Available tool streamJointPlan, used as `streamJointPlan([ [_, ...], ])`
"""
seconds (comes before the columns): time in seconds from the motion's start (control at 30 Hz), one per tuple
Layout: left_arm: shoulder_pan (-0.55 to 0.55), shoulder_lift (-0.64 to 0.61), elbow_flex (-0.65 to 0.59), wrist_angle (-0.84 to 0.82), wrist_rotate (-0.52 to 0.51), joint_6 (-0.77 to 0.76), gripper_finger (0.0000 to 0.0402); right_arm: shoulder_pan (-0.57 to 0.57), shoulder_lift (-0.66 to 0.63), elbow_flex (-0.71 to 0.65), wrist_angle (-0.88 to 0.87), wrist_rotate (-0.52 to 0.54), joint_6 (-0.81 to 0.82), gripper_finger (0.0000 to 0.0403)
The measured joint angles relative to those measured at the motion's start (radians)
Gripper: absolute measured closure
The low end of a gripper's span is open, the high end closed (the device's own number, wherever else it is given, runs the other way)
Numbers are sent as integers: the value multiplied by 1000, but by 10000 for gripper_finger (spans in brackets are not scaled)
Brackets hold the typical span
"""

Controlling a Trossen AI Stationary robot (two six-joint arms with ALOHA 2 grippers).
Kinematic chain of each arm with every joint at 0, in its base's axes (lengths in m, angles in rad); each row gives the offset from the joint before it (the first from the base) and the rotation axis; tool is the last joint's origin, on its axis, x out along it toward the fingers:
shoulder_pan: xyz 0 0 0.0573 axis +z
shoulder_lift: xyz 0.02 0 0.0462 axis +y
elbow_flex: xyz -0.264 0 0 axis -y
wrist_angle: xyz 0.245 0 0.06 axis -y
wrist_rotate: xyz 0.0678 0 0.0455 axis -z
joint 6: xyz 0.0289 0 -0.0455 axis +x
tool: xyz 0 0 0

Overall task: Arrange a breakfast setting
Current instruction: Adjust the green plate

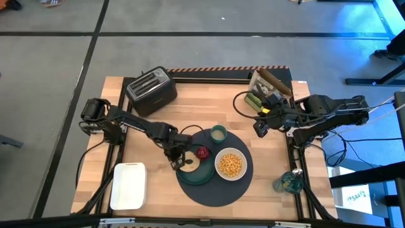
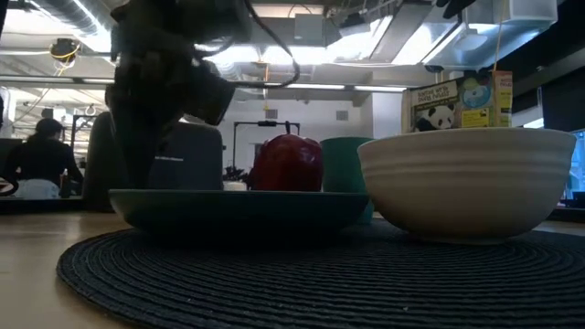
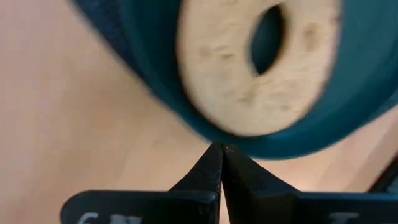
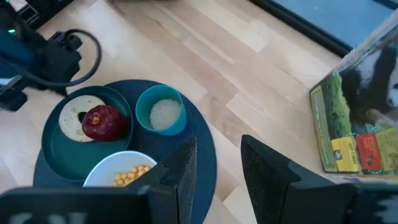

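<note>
One bagel (image 4: 78, 115), one red fruit (image 4: 102, 121) on teal plate (image 4: 68, 158); one white bowl (image 1: 230, 164).

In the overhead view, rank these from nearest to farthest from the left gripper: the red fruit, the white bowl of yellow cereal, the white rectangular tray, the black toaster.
Measured from the left gripper, at the teal plate's left edge:
1. Red fruit, just to its right on the plate.
2. White bowl of yellow cereal and white rectangular tray, on opposite sides: too close to call.
3. Black toaster, at the table's far-left corner.
</note>
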Motion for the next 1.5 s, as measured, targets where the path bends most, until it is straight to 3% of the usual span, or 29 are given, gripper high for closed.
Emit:
streamJointPlan([
  [0.5,24,0,0,157,-51,-82,401,0,0,0,0,-13,-47,288],
  [0.9,16,-46,-1,-102,-128,-152,401,0,0,0,-1,-15,-50,288],
  [1.5,-11,-5,-57,175,-135,-332,401,0,0,0,2,-6,-50,288],
])
